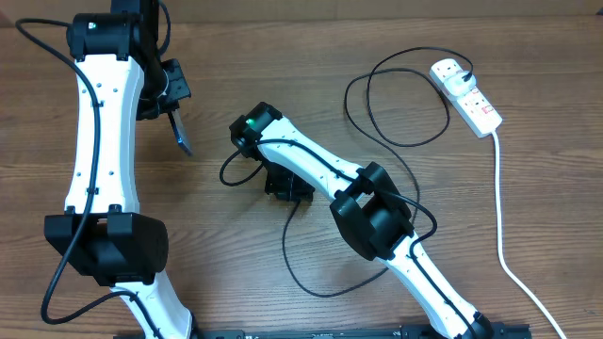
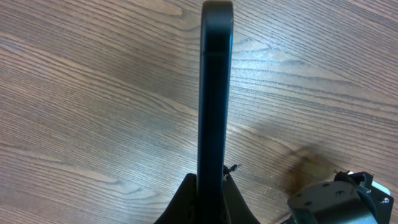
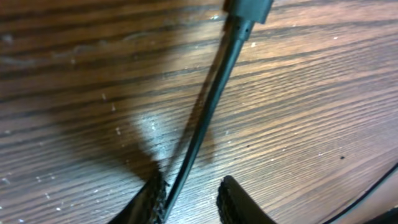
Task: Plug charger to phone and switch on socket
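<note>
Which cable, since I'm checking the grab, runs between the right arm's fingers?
The thin black charger cable, passing between the fingers; the thick white cord trails from the socket, far from them.

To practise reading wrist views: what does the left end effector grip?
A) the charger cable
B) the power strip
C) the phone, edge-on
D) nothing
C: in the left wrist view the phone stands edge-on, clamped in the left end effector.

Black charger (image 3: 207,106), white socket (image 1: 468,94) with red marks — brown wood-grain table (image 1: 283,56).
</note>
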Robot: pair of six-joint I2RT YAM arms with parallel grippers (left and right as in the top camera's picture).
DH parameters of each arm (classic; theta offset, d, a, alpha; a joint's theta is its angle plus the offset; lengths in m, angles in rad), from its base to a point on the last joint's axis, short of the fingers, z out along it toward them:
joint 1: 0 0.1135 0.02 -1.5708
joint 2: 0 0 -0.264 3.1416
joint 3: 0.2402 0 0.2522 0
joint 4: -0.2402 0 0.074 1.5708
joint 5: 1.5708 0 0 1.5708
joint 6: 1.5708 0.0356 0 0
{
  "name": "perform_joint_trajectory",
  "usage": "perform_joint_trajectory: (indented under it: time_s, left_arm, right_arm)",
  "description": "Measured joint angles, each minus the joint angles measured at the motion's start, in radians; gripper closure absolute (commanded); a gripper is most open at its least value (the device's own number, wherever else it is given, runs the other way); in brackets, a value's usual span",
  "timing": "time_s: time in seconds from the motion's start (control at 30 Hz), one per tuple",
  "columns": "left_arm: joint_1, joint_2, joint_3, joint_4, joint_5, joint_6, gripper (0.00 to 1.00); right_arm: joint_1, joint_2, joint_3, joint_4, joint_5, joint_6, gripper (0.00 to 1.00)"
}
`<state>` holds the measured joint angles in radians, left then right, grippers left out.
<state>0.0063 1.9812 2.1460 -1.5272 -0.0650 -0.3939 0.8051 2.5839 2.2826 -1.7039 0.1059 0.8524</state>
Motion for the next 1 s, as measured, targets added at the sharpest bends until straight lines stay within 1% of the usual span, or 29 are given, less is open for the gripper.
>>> perform_joint_trajectory:
  time_s: [0.07, 0.13, 0.17, 0.2, 0.27, 0.33, 0.43, 0.47, 0.5, 0.63, 0.7, 0.77, 0.83, 0.87, 0.93, 1.0]
  left_arm:
    - [0.000, 0.000, 0.000, -0.001, 0.000, 0.000, 0.96]
    - [0.000, 0.000, 0.000, -0.006, 0.000, 0.000, 0.96]
    - [0.000, 0.000, 0.000, -0.008, 0.000, 0.000, 0.96]
    - [0.000, 0.000, 0.000, -0.010, 0.000, 0.000, 0.96]
    - [0.000, 0.000, 0.000, -0.011, 0.000, 0.000, 0.96]
    - [0.000, 0.000, 0.000, -0.010, 0.000, 0.000, 0.96]
    - [0.000, 0.000, 0.000, -0.007, 0.000, 0.000, 0.96]
    - [0.000, 0.000, 0.000, -0.005, 0.000, 0.000, 0.96]
    - [0.000, 0.000, 0.000, -0.003, 0.000, 0.001, 0.96]
    - [0.000, 0.000, 0.000, 0.005, 0.012, 0.000, 0.96]
    - [0.000, 0.000, 0.000, 0.011, 0.027, 0.001, 0.96]
    - [0.000, 0.000, 0.000, 0.014, 0.040, 0.001, 0.96]
    - [0.000, 0.000, 0.000, 0.015, 0.051, 0.001, 0.96]
    - [0.000, 0.000, 0.000, 0.015, 0.056, 0.001, 0.96]
    - [0.000, 0.000, 0.000, 0.015, 0.067, 0.001, 0.96]
    - [0.000, 0.000, 0.000, 0.016, 0.073, 0.001, 0.96]
  right_arm:
    - [0.004, 0.000, 0.000, 0.001, -0.013, -0.005, 0.73]
    - [0.012, 0.000, 0.000, 0.001, -0.020, -0.009, 0.70]
    - [0.018, -0.002, -0.001, 0.002, -0.021, -0.012, 0.67]
    - [0.024, -0.006, -0.003, 0.004, -0.022, -0.016, 0.61]
    - [0.034, -0.018, -0.007, 0.008, -0.021, -0.023, 0.53]
    - [0.037, -0.044, -0.013, 0.009, -0.024, -0.037, 0.52]
    - [0.013, -0.095, -0.014, 0.009, -0.024, -0.046, 0.37]
    - [-0.005, -0.114, -0.014, 0.008, -0.023, -0.047, 0.34]
    - [-0.023, -0.127, -0.014, 0.008, -0.024, -0.055, 0.33]
    - [-0.106, -0.152, -0.027, 0.064, -0.023, -0.058, 0.33]
    - [-0.138, -0.152, -0.059, 0.111, -0.021, -0.060, 0.35]
    - [-0.151, -0.152, -0.096, 0.163, -0.021, -0.058, 0.40]
    - [-0.153, -0.152, -0.135, 0.207, -0.024, -0.044, 0.52]
    - [-0.153, -0.152, -0.151, 0.223, -0.025, -0.036, 0.55]
    - [-0.155, -0.152, -0.194, 0.293, -0.043, -0.032, 0.57]
    - [-0.158, -0.152, -0.212, 0.320, -0.056, -0.027, 0.57]
